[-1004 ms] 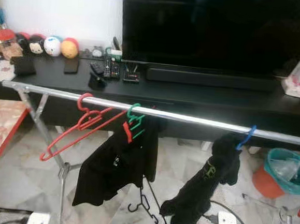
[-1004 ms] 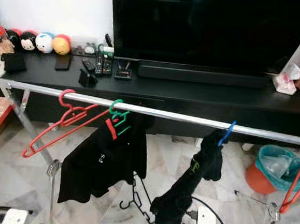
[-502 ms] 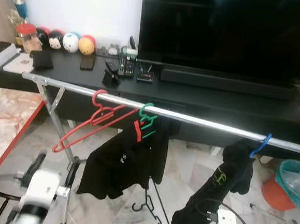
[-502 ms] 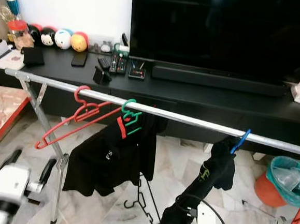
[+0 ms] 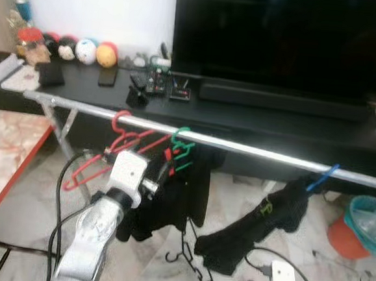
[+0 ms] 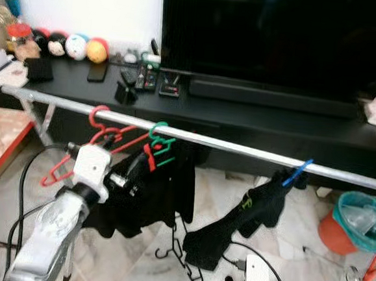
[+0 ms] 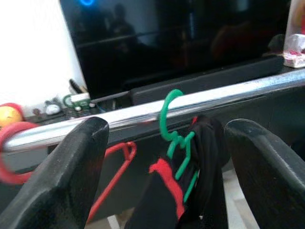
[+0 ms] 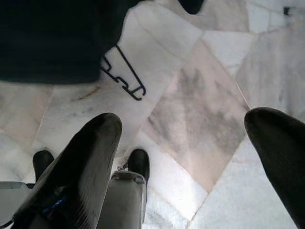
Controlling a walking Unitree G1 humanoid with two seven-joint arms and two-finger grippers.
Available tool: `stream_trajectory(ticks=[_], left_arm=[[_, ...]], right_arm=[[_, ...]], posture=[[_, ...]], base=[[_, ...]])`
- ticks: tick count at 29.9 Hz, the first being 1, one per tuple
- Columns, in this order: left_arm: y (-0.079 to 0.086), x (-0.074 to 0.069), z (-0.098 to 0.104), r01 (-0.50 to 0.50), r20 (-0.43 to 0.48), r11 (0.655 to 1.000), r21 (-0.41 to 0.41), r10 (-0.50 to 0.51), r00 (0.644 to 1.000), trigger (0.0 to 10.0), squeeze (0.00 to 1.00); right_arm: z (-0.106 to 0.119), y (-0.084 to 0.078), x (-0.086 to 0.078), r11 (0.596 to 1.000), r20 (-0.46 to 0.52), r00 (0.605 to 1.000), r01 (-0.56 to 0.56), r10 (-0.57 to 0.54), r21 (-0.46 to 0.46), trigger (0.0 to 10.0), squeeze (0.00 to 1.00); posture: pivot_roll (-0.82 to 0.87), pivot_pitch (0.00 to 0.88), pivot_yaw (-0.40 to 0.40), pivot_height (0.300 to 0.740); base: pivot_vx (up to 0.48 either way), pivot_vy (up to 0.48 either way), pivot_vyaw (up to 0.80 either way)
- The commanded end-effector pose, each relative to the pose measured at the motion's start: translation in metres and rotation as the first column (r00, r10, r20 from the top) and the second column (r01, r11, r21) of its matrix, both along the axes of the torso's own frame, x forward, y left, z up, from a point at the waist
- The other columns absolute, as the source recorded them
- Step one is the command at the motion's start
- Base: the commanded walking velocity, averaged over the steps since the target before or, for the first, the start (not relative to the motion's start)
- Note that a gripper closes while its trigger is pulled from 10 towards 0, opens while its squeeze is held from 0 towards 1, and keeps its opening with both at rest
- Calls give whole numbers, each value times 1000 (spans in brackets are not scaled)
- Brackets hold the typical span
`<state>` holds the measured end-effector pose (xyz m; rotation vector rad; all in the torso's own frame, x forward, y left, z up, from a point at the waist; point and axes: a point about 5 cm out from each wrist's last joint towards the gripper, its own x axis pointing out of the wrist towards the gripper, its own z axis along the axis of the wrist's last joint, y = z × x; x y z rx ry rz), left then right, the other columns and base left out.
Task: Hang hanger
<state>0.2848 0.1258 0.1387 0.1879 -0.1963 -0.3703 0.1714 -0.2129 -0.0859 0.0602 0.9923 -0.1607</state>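
The left gripper (image 7: 164,157) is up by the rail (image 5: 252,149), fingers wide apart — the green hanger (image 7: 177,136) hooks on the rail between them, holding a black shirt (image 5: 170,201). The right gripper (image 8: 186,157) hangs low over the floor (image 8: 190,105), fingers apart too.

Pretty standard living room setup: big black TV (image 5: 287,37) against a white wall (image 5: 101,7), sitting on a long low black TV console (image 5: 254,123) with a soundbar (image 5: 285,101) in front of it. Floor (image 8: 200,105) is pale marble-look tile. There's a reddish-edged marble table (image 5: 4,158) at the left and an orange-red bin with a teal liner (image 5: 370,223) at the right.
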Motion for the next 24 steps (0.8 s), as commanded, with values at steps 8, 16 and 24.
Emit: stream_trajectory(ticks=[8,16,24], left_arm=[[-10,16,-9,128,-75,991,32,-126,989,10000,1000],[-31,28,-9,303,-140,952,-49,-307,941,10000,1000],[-45,41,-3,305,-118,952,-20,-305,945,10000,510]], right_arm=[[0,0,0,999,12,999,40,-40,6,10000,0],[0,2,0,1000,12,999,29,-29,7,10000,0],[0,3,1,999,16,999,44,-44,10,10000,0]], posture=[[46,0,-37,736],[41,0,-27,736],[29,0,-17,736]], base=[[0,0,0],[0,0,0],[0,0,0]])
